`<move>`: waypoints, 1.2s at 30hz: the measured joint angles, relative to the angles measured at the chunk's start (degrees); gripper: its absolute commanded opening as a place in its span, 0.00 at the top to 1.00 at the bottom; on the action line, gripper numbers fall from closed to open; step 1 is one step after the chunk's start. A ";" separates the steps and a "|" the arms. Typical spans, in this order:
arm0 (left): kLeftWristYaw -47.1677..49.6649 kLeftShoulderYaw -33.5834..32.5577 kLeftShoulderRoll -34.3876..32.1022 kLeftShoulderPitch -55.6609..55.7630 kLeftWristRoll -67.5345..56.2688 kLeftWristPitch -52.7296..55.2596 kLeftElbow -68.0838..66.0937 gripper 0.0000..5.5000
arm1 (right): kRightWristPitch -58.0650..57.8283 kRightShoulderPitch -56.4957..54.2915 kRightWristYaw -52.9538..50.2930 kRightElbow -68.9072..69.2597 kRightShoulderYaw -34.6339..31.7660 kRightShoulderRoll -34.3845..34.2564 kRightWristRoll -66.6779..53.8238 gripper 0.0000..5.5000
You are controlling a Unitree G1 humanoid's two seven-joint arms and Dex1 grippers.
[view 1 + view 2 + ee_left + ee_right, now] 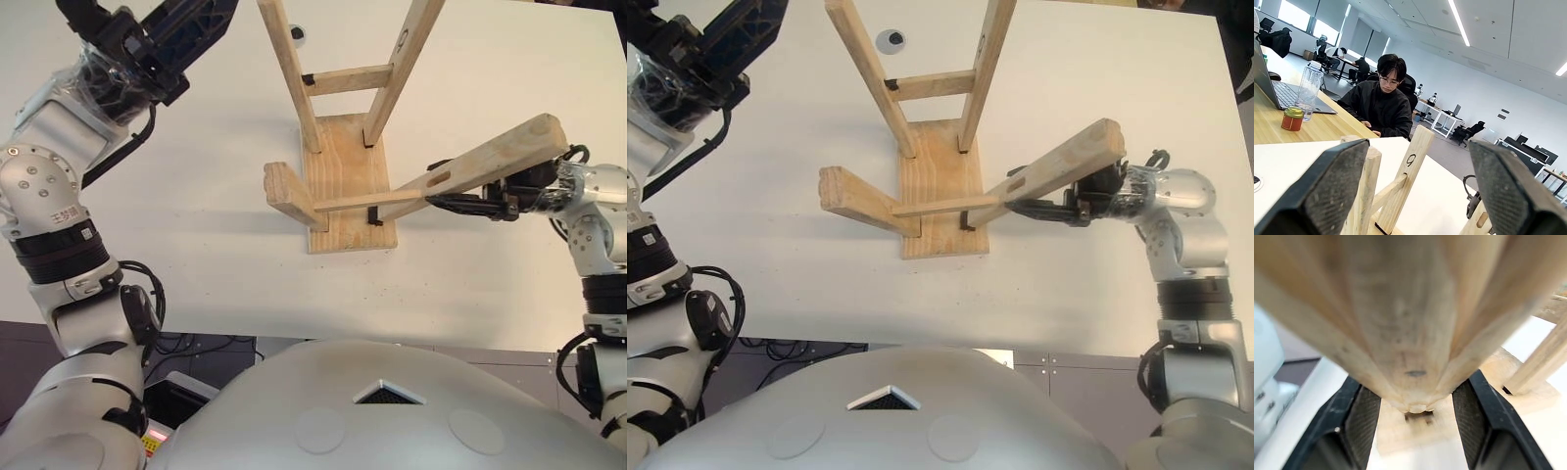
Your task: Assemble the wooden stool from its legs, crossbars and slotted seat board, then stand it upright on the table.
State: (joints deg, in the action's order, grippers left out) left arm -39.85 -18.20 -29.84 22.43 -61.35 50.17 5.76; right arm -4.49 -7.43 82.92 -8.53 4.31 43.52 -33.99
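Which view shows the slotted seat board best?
The right eye view: the seat board lies flat, nearly its whole outline clear. The left eye view matches. The right wrist view catches a patch beyond the held leg; the left wrist view shows upright legs rising from it.

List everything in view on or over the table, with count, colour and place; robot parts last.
Table: one, white, under everything.
Seat board: one, pale wood, flat at the table's middle.
Standing legs: two, pale wood, upright at the board's far end.
Tilted legs: two, pale wood, leaning at the board's near end.
Crossbars: two, pale wood, one joining the standing legs, one fixed only to the left tilted leg.
Round disc: one, grey, on the table beyond the board.
Left pincer: one, black, open, raised over the table's far left.
Right pincer: one, black, shut on the right tilted leg.
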 measured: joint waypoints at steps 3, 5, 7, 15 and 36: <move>-0.07 0.12 0.50 0.00 0.01 0.00 0.00 0.33 | 1.59 -1.57 2.13 -1.92 0.88 0.28 0.12 0.63; -0.07 0.12 0.50 0.00 0.00 0.00 0.00 0.33 | 2.14 -2.62 3.11 -2.94 1.48 0.35 0.27 0.63; -0.06 0.12 0.52 0.00 0.00 0.00 0.00 0.33 | 3.07 -3.74 3.84 -3.22 2.41 0.62 0.88 0.63; 0.39 0.12 0.97 -0.50 -0.03 0.02 1.74 0.33 | 8.81 -6.94 5.63 -1.94 5.87 2.50 3.18 0.63; 3.05 2.42 2.42 -3.97 2.07 -0.82 7.19 0.33 | -1.89 -14.32 3.00 1.28 12.35 1.87 9.25 0.63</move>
State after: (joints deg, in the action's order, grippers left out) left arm -36.80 -15.79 -27.42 18.47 -59.28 49.35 12.96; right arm -6.37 -21.75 85.91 -7.25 16.66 45.39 -24.74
